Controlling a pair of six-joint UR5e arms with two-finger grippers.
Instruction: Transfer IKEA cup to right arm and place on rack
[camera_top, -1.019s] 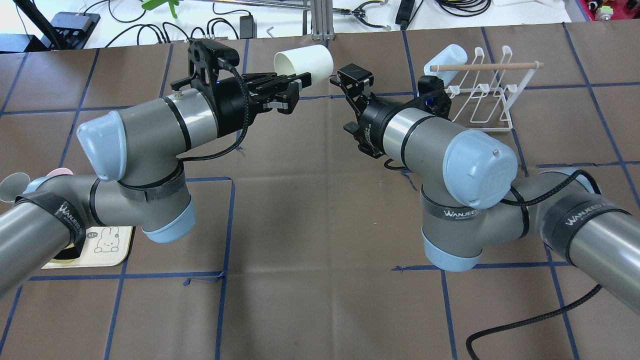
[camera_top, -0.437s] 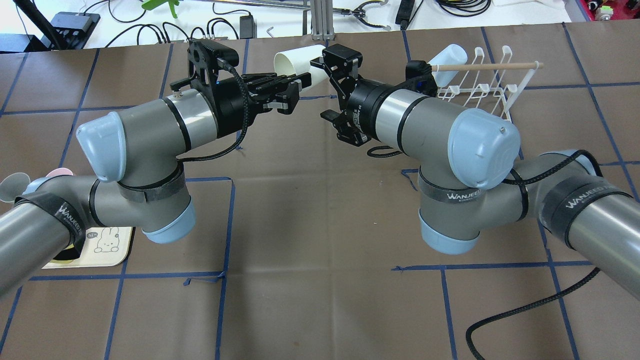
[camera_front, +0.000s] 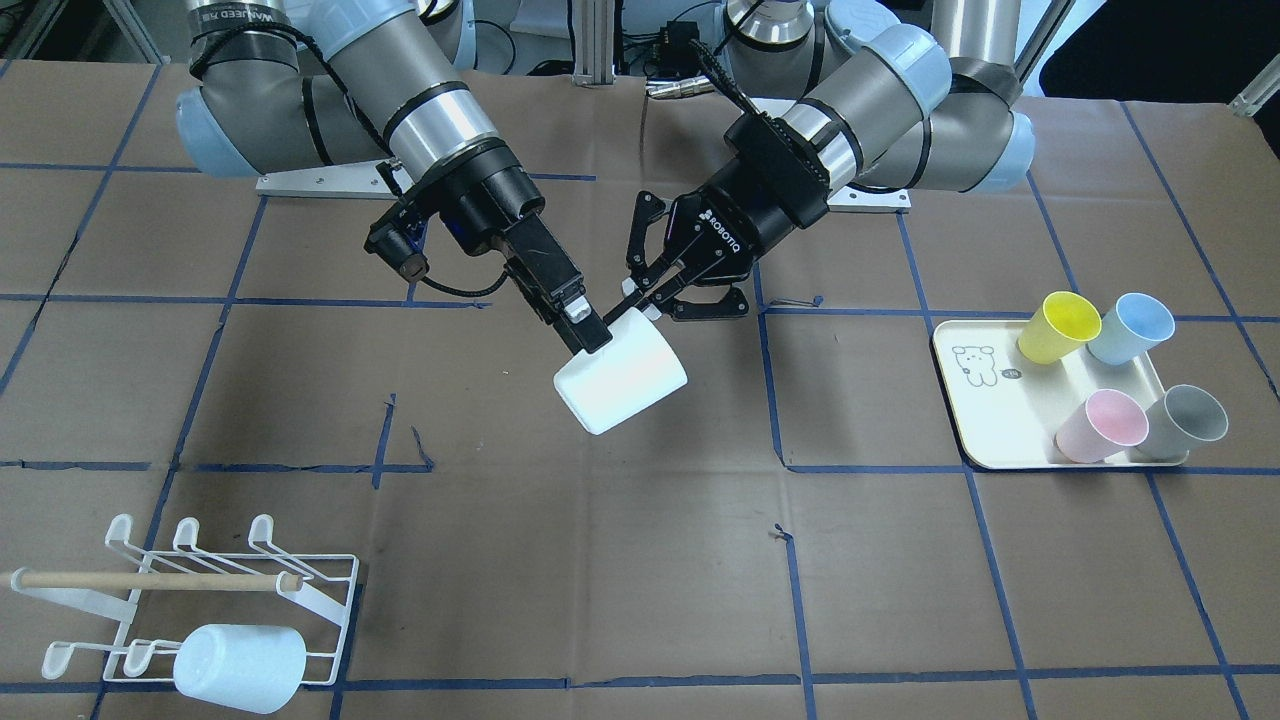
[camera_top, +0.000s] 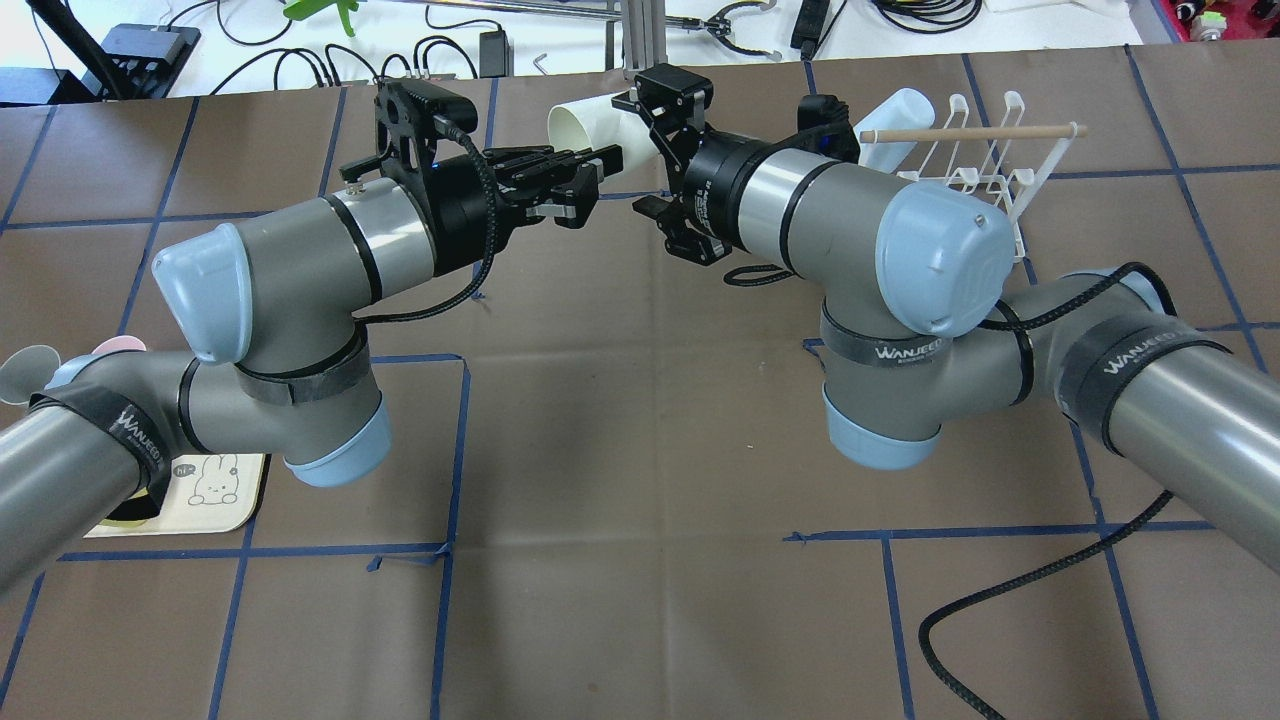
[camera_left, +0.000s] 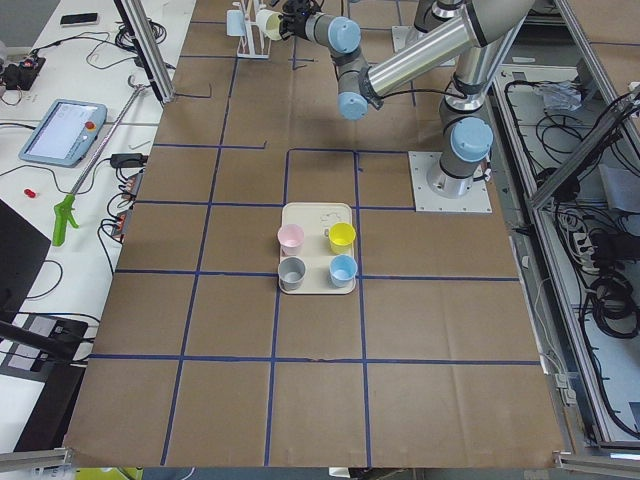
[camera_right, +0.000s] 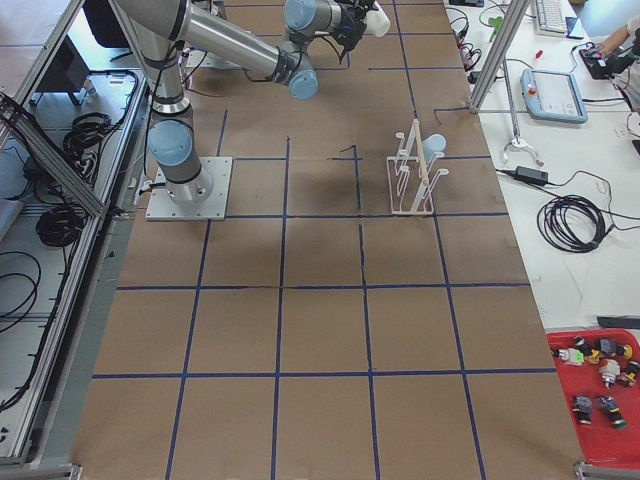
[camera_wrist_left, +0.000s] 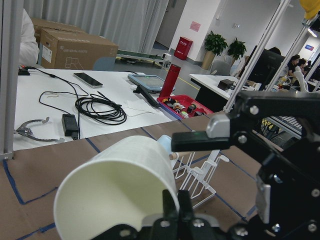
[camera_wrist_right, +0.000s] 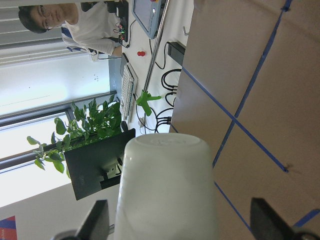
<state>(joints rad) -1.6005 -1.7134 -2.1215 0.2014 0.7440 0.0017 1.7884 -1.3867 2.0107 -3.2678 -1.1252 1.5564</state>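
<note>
One cup (camera_front: 620, 385), two claws, high over the desk (camera_front: 600, 560). Pinched at the rim by the left claw (camera_front: 638, 305), clamped thin on the wall. Straddled by the right claw (camera_front: 588, 330), spread wide, gripping nothing yet. Risk from here: releasing left before closing right, hence a drop; or squeezing off-centre and squirting that smooth taper out, well short of the rack (camera_front: 150, 580).

The bench (camera_top: 640, 620) is covered in brown paper crossed by a grid of blue tape (camera_top: 455, 450). Beyond its far edge a white desk (camera_wrist_left: 30, 105) carries black cables (camera_wrist_left: 114, 117). Behind it, cardboard boxes (camera_wrist_left: 75, 50), grey curtains (camera_wrist_left: 110, 20) and potted plants (camera_wrist_left: 216, 44) stand in a bright office.
</note>
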